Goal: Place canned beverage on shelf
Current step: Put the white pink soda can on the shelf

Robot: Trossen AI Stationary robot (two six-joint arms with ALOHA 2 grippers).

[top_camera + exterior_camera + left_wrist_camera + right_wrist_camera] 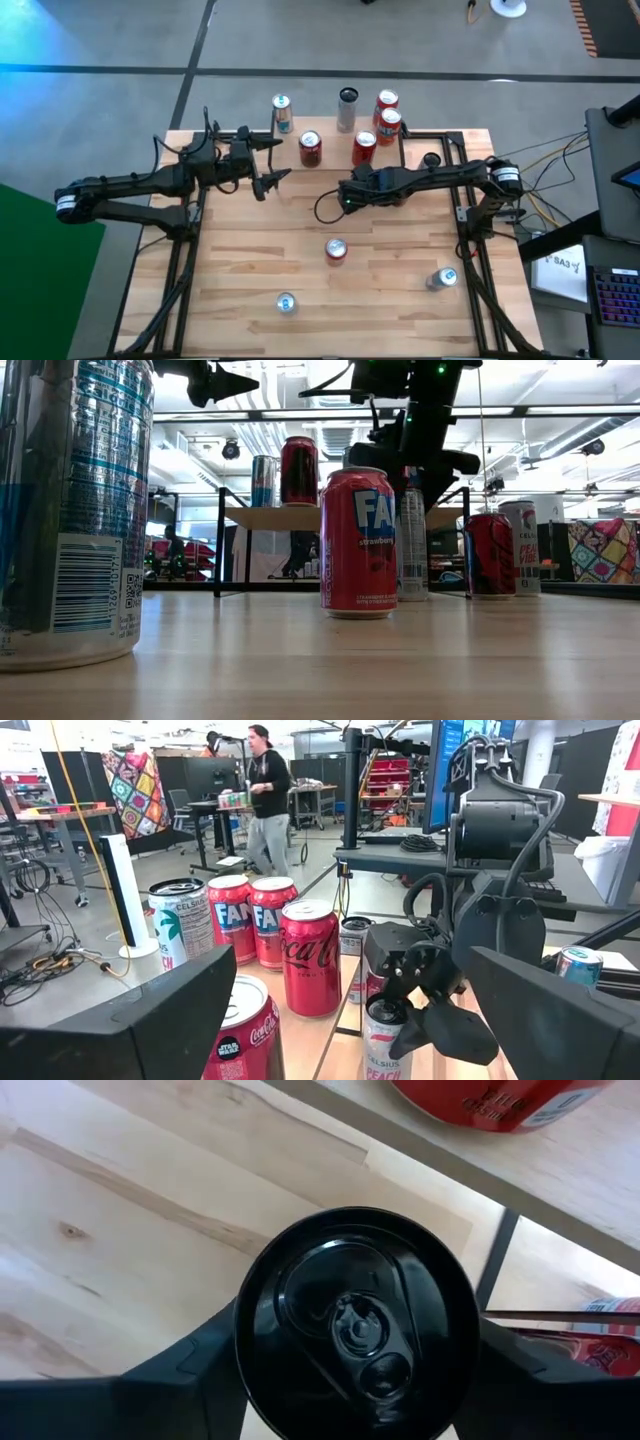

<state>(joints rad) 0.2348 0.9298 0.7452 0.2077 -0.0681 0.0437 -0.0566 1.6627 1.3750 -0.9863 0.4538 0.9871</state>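
Note:
My right gripper (pixel 350 193) is shut on a slim can with a black top (pixel 355 1320), just in front of the shelf (pixel 270 518). The can's label reads Celsius Peach in the left wrist view (pixel 383 1045). The shelf's plank also shows in the right wrist view (pixel 600 1180) with a red can (pixel 500 1100) on it. In the low view a red cola can (pixel 298 470) and a blue can (pixel 262 480) stand on the plank. My left gripper (pixel 272 165) is open and empty, up in the air by the shelf's left part. My right gripper pinches the can's upper wall just below the rim (pixel 250 1350) between its two fingers (pixel 190 1380), one on each side. The fingers come from above, pointing down. The can (pixel 410 545) is upright; whether its base rests on the table I cannot tell.
A red Fanta can (pixel 335 250) stands mid-table. Another can (pixel 286 303) stands near the front edge, and one (pixel 441 279) is at the front right. More cans (pixel 387 110) stand at the far edge. A person (pixel 265 790) is in the room behind.

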